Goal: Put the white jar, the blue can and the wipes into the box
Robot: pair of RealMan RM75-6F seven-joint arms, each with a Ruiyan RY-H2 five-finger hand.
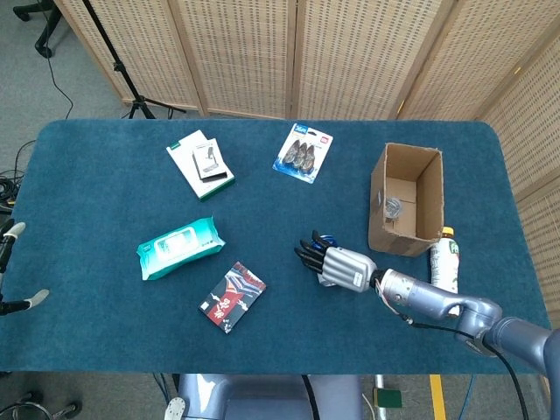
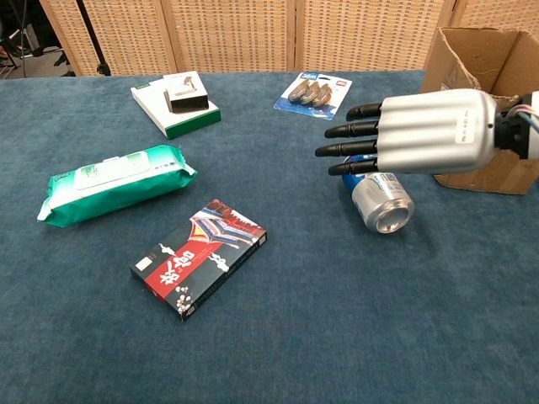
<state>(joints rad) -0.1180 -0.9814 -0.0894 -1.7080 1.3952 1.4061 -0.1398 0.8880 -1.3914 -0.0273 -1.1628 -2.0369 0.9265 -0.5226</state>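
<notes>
Head view: right robot hand covers blue can near box; wipes lie left. Chest view: fingers straight, spread (holding nothing), just above the can lying on the surface.

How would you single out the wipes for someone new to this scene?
On the blue table, look at its left half, away from the cardboard box. The wipes are the soft green-and-white pack; the neighbours, a white-and-green box and a dark card box, are flat and rigid.
</notes>
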